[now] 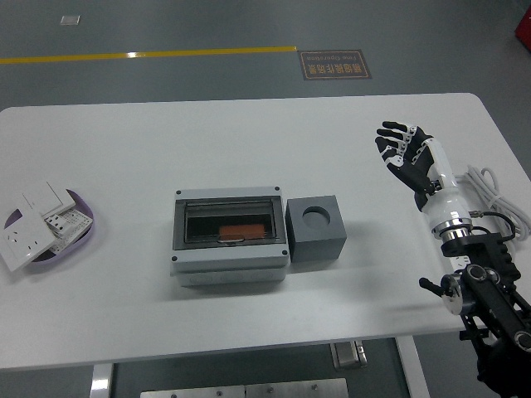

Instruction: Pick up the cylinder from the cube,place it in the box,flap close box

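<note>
Purple dish point(87, 235) of white switches point(33, 222)

The right hand point(404, 155) is black with white finger segments, on a white forearm ending in a silver ring and black arm. Left of it, the cube point(315, 229) is dark grey with a round hole in its top. Touching that, further left, the box point(229, 235) is light grey with a dark tinted flap, an orange cylinder point(245, 230) showing through. Far left, a purple tray point(86, 225) holds white wall switches point(36, 222). The table point(207, 141) is white. Beyond it the floor point(166, 25) is dark grey with a yellow line.
</note>
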Robot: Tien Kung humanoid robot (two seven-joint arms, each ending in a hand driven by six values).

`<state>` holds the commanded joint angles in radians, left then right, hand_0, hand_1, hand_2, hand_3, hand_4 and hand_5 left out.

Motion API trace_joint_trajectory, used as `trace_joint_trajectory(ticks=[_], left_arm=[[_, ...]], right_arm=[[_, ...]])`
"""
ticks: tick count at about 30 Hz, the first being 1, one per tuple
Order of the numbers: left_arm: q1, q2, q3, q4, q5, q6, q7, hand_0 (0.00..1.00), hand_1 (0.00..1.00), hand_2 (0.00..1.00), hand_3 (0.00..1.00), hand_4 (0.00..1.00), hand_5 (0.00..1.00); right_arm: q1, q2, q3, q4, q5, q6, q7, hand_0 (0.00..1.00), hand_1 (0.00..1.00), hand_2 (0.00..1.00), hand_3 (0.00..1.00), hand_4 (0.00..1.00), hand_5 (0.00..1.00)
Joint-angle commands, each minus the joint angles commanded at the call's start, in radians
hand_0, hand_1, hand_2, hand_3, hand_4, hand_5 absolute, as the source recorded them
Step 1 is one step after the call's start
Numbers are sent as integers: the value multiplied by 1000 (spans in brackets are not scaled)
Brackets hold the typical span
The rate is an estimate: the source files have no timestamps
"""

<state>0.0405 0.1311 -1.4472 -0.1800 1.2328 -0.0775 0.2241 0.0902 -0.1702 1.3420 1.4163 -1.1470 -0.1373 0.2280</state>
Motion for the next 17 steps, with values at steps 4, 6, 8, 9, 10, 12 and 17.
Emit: trace_joint_trajectory(ticks=[4, 6, 8, 9, 10, 12, 17], left_arm=[[2, -4, 0, 0, -4, 1, 0, 634, 666, 592, 655, 720, 288], [3, -6, -1, 0, -5, 1, 0, 634, 666, 592, 655, 720, 287], [5, -8, -2, 0, -4, 2, 1, 634, 666, 592, 655, 720, 287], [5, -9, -3, 0, -4, 2, 1, 634, 666, 592, 655, 720, 287], [6, -10, -3, 0, -4, 2, 1, 634, 666, 592, 655, 720, 287], [6, -11, -5, 0, -2, 2, 1, 634, 666, 592, 655, 720, 287], [6, -13, -5, 0, -2, 2, 0, 634, 666, 592, 655, 720, 287]], right_arm=[[-2, -1, 2, 1, 2, 0, 1, 700, 633, 639, 643, 691, 250], [-1, -2, 4, 2, 2, 1, 2, 701, 632, 639, 643, 684, 256], [0, -2, 6, 3, 2, 1, 3, 701, 632, 639, 643, 684, 256], [0, -2, 8, 4, 2, 2, 4, 701, 632, 639, 643, 684, 256], [0, -2, 10, 5, 2, 2, 4, 701, 632, 639, 643, 684, 256], [-2, -2, 14, 6, 2, 3, 4, 703, 631, 638, 645, 678, 259], [-8, 4, 27, 9, -4, 6, 2, 703, 631, 638, 645, 678, 259]])
